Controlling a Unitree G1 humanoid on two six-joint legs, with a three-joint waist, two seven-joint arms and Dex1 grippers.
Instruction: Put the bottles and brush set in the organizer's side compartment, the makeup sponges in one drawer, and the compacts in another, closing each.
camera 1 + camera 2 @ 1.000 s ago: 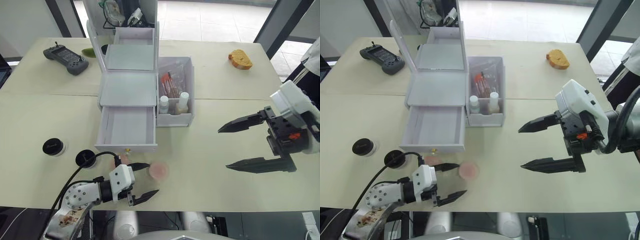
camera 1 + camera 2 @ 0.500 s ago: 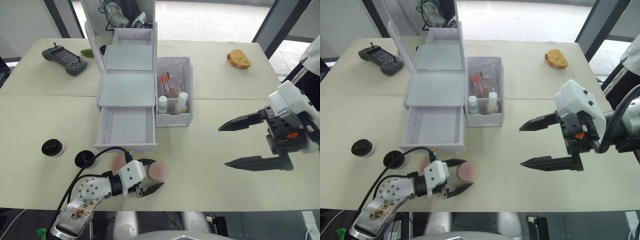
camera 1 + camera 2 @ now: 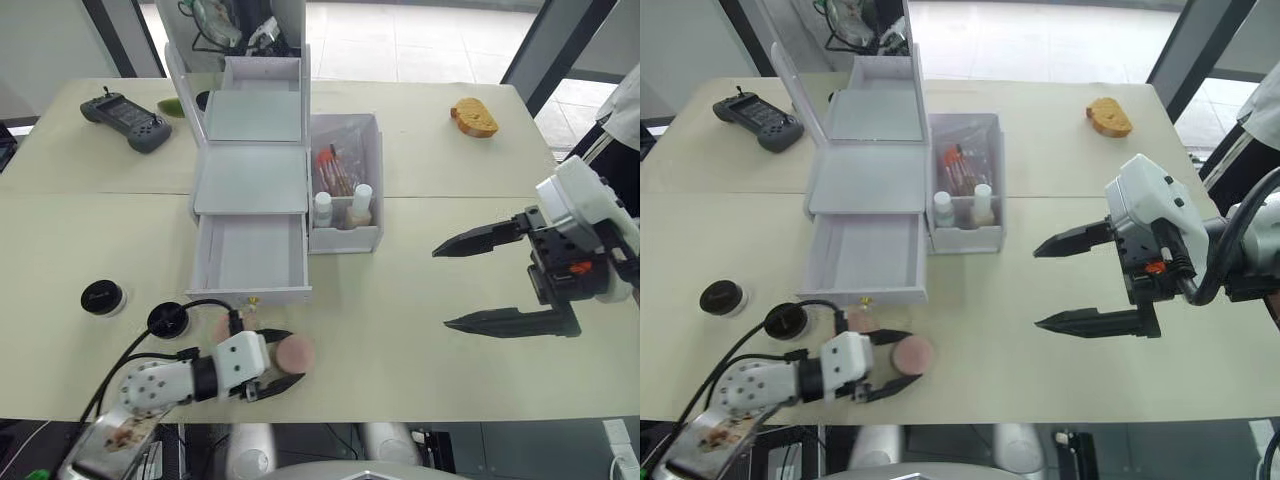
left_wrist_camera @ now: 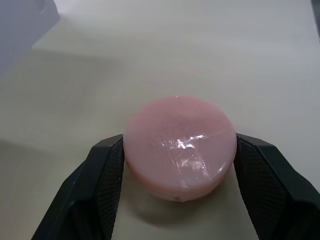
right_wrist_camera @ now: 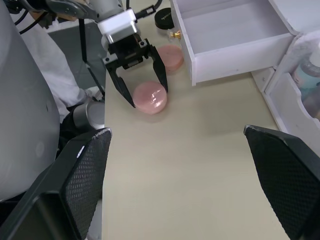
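Pink sponge (image 4: 180, 142) near the table's (image 3: 420, 350) front edge, pinched between the left gripper's (image 3: 280, 357) two fingers (image 4: 102, 187), touching both sides. Second sponge (image 5: 170, 57) just beside, nearer the organizer's (image 3: 255, 185) open lower drawer (image 3: 252, 255). Two compacts (image 3: 168, 319) toward the front left corner. Bottles (image 3: 360, 205) and brushes (image 3: 335, 170) standing in the side bin (image 3: 347, 238). Right gripper (image 3: 495, 280) spread wide over the table's right side, holding nothing.

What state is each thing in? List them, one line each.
Lower drawer: pulled open, empty.
Side compartment: holds both bottles and the brush set.
Left gripper: fingers against a pink makeup sponge on the table.
Second sponge: lying by the drawer.
Right gripper: open, empty.
Compacts: on the table.
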